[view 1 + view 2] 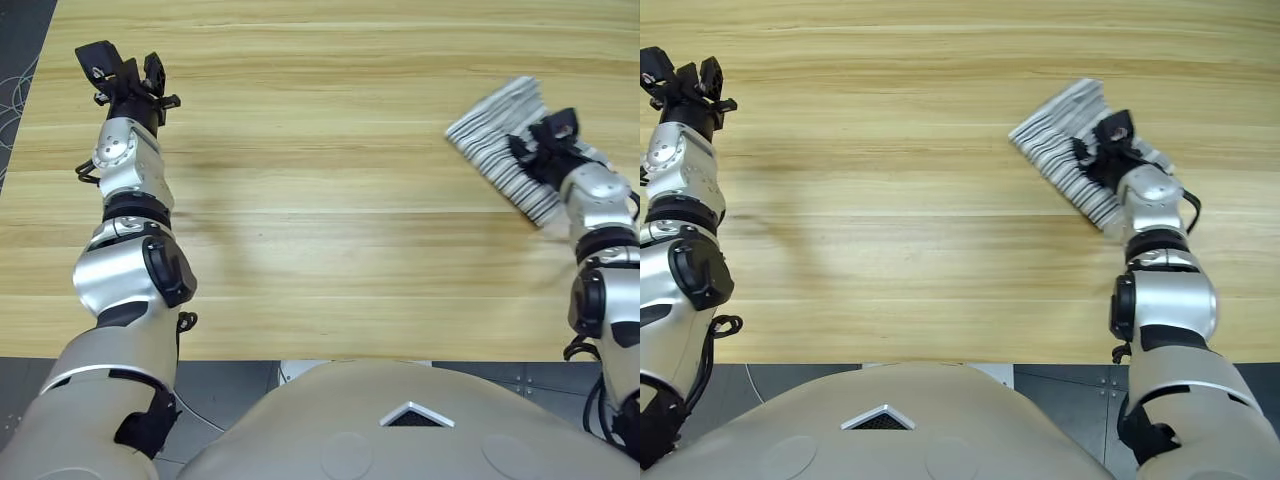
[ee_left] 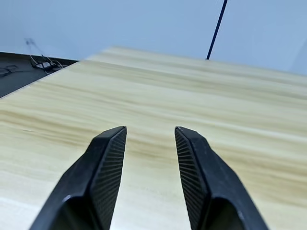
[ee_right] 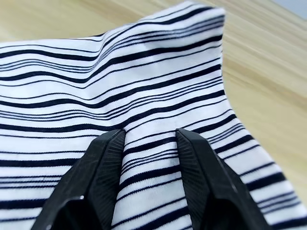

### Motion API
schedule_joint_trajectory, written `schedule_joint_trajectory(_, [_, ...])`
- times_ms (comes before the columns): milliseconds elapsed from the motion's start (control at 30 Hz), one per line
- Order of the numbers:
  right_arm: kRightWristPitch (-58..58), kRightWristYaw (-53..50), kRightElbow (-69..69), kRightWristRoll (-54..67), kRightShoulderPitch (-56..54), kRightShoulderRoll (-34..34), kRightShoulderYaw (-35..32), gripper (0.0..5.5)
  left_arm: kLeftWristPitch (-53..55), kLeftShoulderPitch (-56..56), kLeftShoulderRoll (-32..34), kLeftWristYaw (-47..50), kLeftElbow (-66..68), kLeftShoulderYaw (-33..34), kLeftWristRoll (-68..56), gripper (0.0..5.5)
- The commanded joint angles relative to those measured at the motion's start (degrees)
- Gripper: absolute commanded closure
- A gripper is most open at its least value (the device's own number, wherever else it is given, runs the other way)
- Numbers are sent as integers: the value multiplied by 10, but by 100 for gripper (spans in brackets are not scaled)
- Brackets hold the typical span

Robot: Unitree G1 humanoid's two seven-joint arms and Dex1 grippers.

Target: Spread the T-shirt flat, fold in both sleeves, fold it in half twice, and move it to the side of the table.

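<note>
At the right side of the table, the folded T-shirt is moving under the right gripper, jaws apart on the fabric; the left gripper hangs parted too. Lifting away could snag cloth, undoing folds.

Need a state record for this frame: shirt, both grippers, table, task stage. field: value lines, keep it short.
T-shirt: striped, folded into a compact bundle, on the right side of the table
right gripper: on the T-shirt, fingers apart, striped cloth between them
left gripper: open, empty, over bare wood on the far left of the table
table: light wood
task stage: folding looks done; T-shirt is being moved to the side
</note>
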Motion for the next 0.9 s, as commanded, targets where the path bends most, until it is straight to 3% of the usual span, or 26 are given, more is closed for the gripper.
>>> schedule_joint_trajectory(33, [44,-110,28,8,45,-16,-46,358,-39,12,-6,75,12,-3,20,363])
schedule_joint_trajectory(200, [-60,-179,1,26,32,5,-97,358,-59,13,-4,178,23,-26,67,363])
schedule_joint_trajectory(500, [-274,-328,-146,-116,-24,96,-1,358,-119,17,-9,293,9,-104,170,363])
schedule_joint_trajectory(667, [-214,-231,-67,-107,-85,178,31,358,-132,4,-26,313,13,-130,195,363])
schedule_joint_trajectory(900, [-195,-182,0,-56,-83,232,-23,358,-207,30,-46,318,17,-152,215,363])
